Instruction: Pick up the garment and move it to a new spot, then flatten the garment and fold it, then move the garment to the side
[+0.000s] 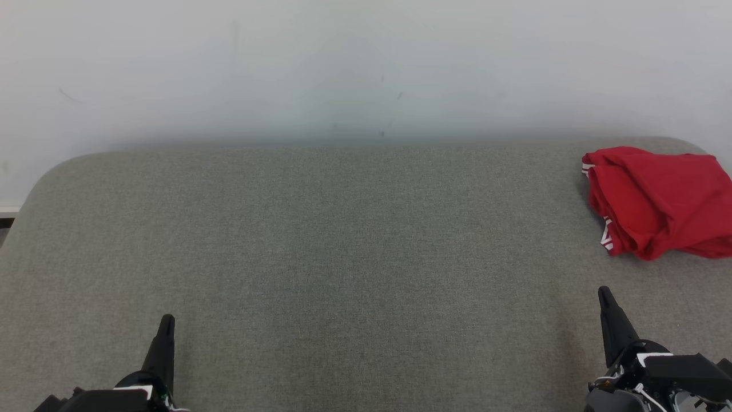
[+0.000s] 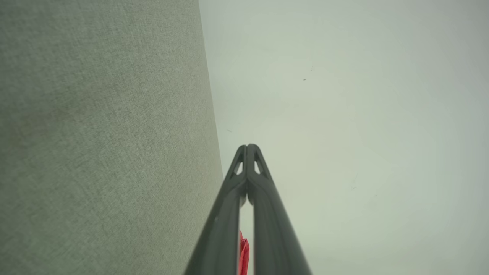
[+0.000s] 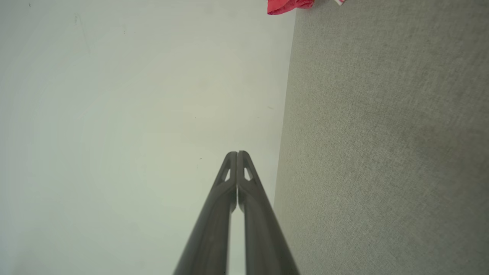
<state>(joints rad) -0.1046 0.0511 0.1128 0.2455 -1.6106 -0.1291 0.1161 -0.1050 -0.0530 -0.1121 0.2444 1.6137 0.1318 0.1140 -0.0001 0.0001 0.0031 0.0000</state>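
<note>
The garment (image 1: pixel 663 200) is red with white lettering at its edges and lies bunched at the far right of the grey padded table (image 1: pixel 343 240), partly cut off by the picture's right edge. A strip of the garment (image 2: pixel 243 254) shows between the left fingers in the left wrist view, and a corner of the garment (image 3: pixel 290 5) sits at the top of the right wrist view. My left gripper (image 1: pixel 166 321) rests at the lower left, shut and empty. At the lower right my right gripper (image 1: pixel 604 294) is shut too, holding nothing, a short way in front of the garment.
A plain white wall (image 1: pixel 366 68) rises straight behind the table's rounded far edge. The table's grey fabric top stretches wide between the two grippers.
</note>
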